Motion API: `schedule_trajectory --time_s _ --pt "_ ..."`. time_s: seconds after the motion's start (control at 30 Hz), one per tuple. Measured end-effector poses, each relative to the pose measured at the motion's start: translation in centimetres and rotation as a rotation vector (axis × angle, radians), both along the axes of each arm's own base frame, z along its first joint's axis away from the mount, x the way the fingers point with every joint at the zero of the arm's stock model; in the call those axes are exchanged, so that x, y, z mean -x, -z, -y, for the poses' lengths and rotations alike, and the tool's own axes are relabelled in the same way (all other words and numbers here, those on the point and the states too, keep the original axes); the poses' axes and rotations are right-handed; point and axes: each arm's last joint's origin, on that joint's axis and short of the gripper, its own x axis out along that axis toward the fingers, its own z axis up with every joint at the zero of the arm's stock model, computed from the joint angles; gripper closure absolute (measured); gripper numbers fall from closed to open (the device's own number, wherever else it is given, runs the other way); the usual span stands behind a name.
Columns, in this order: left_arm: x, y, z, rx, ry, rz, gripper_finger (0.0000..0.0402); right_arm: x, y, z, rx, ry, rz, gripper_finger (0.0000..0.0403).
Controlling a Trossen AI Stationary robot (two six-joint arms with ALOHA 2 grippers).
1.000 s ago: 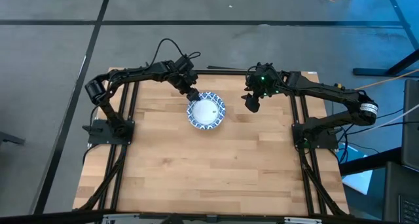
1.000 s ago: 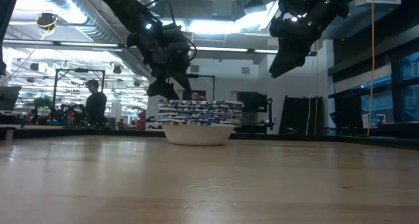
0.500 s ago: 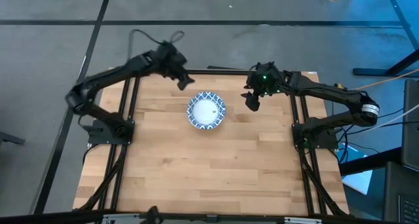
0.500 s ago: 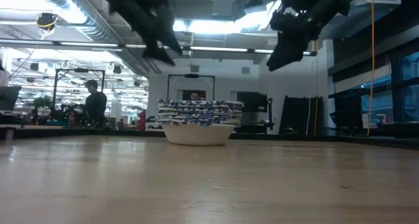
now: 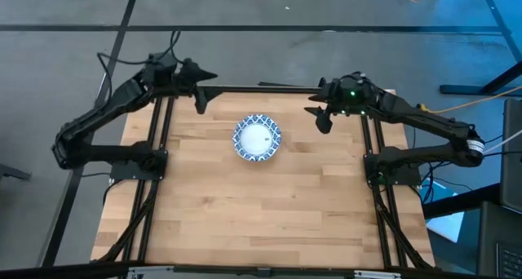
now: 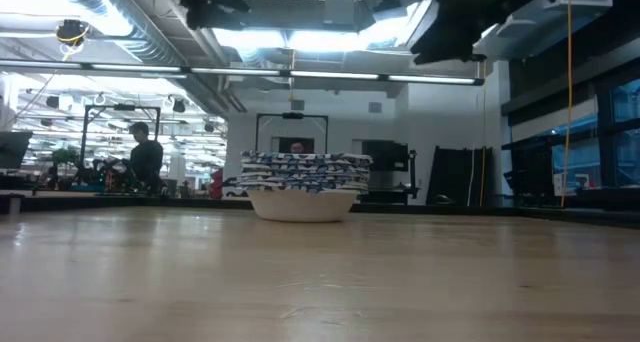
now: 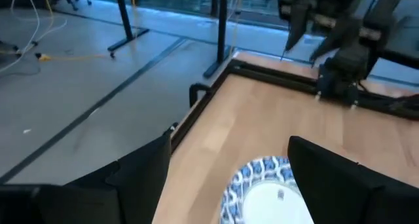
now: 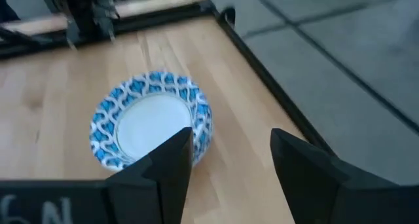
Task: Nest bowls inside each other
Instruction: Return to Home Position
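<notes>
The only lettering is a short run of pale characters on the dark housing just behind the fingers of the right gripper; the last looks like an "N", the others cannot be made out. Just ahead of the left gripper, the top bowl carries a small dark mark on its white centre, too small to read.

Both arms, left arm and right arm, are matte black throughout: slim tubular links with bulkier rounded joint housings. A thin black cable loops off the left arm near its wrist. The right arm has a green light at the wrist and a silver-white band round one joint. Left gripper and right gripper each have two flat, black, wedge-shaped fingers. There is pale lettering on the right gripper body, unreadable.
</notes>
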Motion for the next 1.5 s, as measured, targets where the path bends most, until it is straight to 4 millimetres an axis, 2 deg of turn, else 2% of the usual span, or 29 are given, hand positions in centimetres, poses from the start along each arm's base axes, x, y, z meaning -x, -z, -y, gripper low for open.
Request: schedule_trajectory --time_s 0.1,0.23,0.37,0.57,0.73,0.83,1.1,1.5 --pt "0.9 1.6 0.7 0.001 -0.017 0.004 0.0102 0.7 0.4 -0.6 0.026 -0.008 0.068 0.0198" --pt "1.9 3.9 1.5 0.013 -0.025 0.016 0.0103 2.1 2.4 -1.4 0.012 0.007 0.141 0.0198" --pt "2.7 6.6 2.1 0.08 -0.04 -0.011 0.0103 3.6 4.5 -2.1 -0.033 0.026 0.135 0.0198" --pt "3.0 11.8 2.4 0.19 -0.078 -0.073 0.0103 5.2 7.2 -2.9 -0.059 0.042 0.171 0.0198" --pt "2.9 15.1 2.7 0.173 -0.06 -0.039 0.0103 6.1 9.7 -3.4 -0.076 0.014 0.227 0.0198" --pt "2.9 16.4 2.9 0.178 -0.063 0.0 0.0103 6.5 10.9 -3.7 -0.099 -0.01 0.256 0.0198" --pt "3.6 19.7 3.5 0.265 -0.093 -0.054 0.0103 7.5 13.4 -4.2 -0.132 0.004 0.243 0.0198" --pt "4.8 22.5 4.9 0.355 -0.161 -0.042 0.0103 8.3 15.2 -4.6 -0.167 0.023 0.266 0.0198"
